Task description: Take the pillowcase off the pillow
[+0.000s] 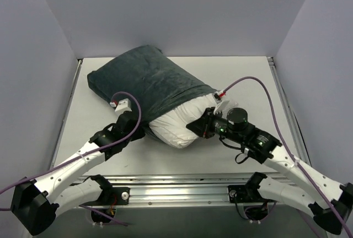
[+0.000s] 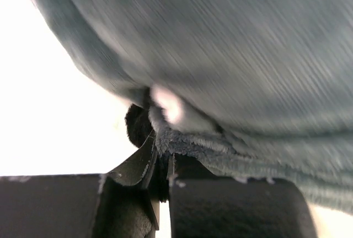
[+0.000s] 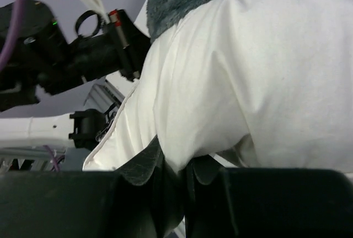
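You're well along: the pillowcase [image 1: 149, 81] covers most of the pillow [image 1: 176, 125], whose bare end points toward 5 o'clock, left gripper [image 2: 162, 163] pinching the hem, right gripper [image 3: 185, 174] clamping the pillow.

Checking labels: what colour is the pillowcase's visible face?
Dark grey-teal all over; the pillowcase shows best in the top external view.

White table [image 1: 83, 117] under left gripper [image 1: 140, 131]; plain pale grey walls [image 1: 182, 12] ahead and flanking; aluminium rail [image 1: 176, 185] behind; flat even light.
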`<state>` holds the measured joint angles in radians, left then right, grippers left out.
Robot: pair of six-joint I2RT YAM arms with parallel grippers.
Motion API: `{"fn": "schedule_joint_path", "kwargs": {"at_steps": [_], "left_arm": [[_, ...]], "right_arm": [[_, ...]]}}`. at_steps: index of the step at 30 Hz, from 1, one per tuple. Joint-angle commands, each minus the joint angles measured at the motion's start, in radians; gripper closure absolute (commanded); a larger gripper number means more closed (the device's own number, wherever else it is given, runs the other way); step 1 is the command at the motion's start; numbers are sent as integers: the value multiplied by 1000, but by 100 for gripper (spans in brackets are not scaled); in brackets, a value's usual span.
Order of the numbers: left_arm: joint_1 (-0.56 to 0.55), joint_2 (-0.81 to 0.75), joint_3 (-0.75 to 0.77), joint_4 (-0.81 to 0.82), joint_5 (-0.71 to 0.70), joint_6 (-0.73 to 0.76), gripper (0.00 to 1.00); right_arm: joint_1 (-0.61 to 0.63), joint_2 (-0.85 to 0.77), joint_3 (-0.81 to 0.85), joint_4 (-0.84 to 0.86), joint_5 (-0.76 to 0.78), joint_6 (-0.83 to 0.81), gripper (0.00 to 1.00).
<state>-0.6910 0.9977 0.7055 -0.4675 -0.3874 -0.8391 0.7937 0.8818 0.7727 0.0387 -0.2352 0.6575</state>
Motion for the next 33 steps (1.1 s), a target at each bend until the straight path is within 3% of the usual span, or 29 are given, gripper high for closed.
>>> {"fn": "schedule_joint_path", "kwargs": {"at_steps": [1,8,13,14,15,17,18,21,23,26,29,33], "left_arm": [[96,34,-54,41,-159,-89,98],[143,107,-101,111,-192,-167,98],[142,90,-129,171,-98,-120,97],[142,78,-133,184,-78,-114,97],[142,46,-142,182,-52,-98,95],[142,10,-149,161,-33,-84,92],[142,-25,-152,146,-27,-75,90],[143,-82,-156,75,-27,-71,86],[146,-106,-166,31,-37,-72,77],[150,-146,-175,7,-42,-77,53],[159,-159,-173,44,-36,-57,31],[186,-43,-132,145,10,21,24]], "right_arm": [[9,-202,124,4,-170,-1,100],[10,-303,284,-154,-245,-74,100],[10,-262,283,-258,-288,-140,100],[10,-235,283,-273,-282,-150,95],[12,-218,284,-287,-280,-160,81],[10,-179,301,-324,-222,-183,69],[10,-170,324,-336,-175,-183,58],[10,-92,387,-423,118,-196,39],[9,-3,407,-486,335,-193,31],[6,87,380,-459,436,-226,20],[2,167,283,-353,384,-281,16],[19,262,162,-199,86,-283,18]]}}
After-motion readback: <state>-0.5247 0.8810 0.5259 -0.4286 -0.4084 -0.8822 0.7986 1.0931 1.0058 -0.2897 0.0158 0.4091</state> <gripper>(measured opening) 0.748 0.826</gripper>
